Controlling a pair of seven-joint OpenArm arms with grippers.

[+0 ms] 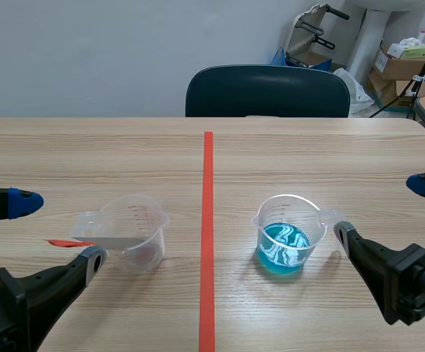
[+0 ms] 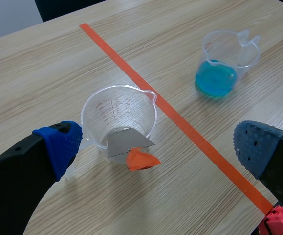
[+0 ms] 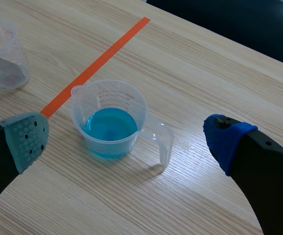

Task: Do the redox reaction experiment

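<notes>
Zero steps are looking done, we are judging — our left gripper [image 2: 158,149], gaping wide and empty, is hovering by the clear cup [image 1: 135,231], where an orange-tipped grey strip [image 2: 126,144] is leaning over the rim. We are needing to pinch that strip and carry it across the tape line [image 1: 207,235] to the blue-liquid cup [image 1: 285,235] near our right gripper [image 3: 127,141], equally wide and empty — the chair [image 1: 267,92] beyond is blocking nothing

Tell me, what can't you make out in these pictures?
- Scene view: the table hides all of the chair but its back.
- Scene view: print on the boxes is too small to read.
- Left wrist view: scale numbers on the clear cup are too small to read.
</notes>
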